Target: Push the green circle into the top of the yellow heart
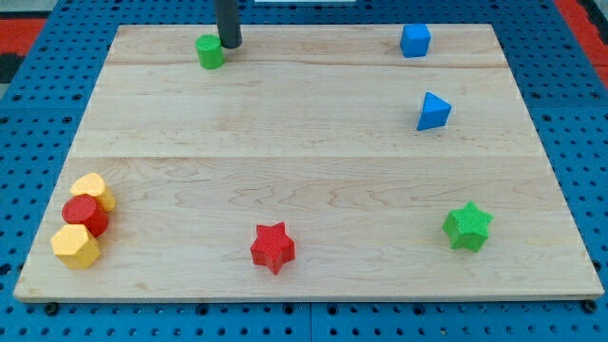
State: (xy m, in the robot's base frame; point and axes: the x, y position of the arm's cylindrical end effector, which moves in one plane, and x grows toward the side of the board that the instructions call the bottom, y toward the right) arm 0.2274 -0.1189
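Progress is sitting near zero: your green circle (210,51) is still waiting at the table's (304,180) top left, tip (229,44) touching its right, no fingers fitted, yellow heart (94,190) lying well apart at bottom left.

Rod: dark grey, straight, smooth cylinder, seen at the frame's upper left
My tip (230,45): blunt, rounded, same dark colour

green circle (210,51) – top left | yellow heart (93,191) – left edge
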